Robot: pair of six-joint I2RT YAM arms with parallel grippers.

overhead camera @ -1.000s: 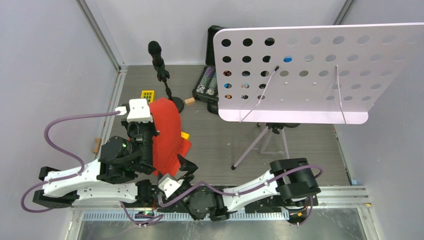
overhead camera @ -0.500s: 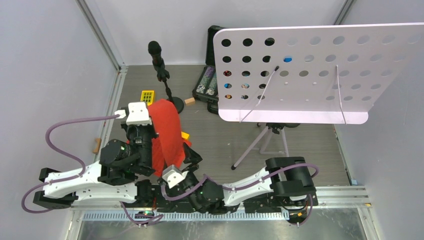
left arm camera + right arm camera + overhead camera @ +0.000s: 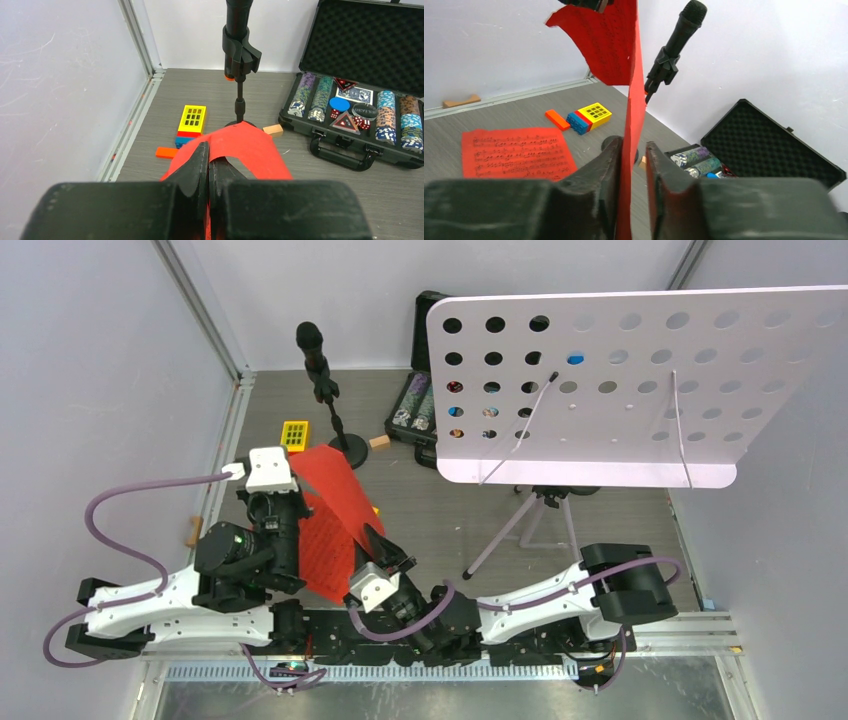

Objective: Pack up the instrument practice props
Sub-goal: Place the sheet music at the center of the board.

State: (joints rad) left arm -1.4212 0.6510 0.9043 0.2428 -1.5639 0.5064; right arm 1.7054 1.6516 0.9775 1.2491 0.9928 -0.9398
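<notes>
The left gripper (image 3: 208, 160) pinched the red page's (image 3: 335, 530) far end; the right gripper (image 3: 633, 162) straddled its near edge, grip unclear.

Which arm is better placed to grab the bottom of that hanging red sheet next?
Right. The right gripper has its jaws either side of the red sheet near its lower edge, while the left gripper is shut on its top.

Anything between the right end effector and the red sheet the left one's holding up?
Nothing visible. The red sheet hangs straight down between the right end effector's fingers, whose jaws stand apart on either side of it. The left end effector pinches its upper end.
</notes>
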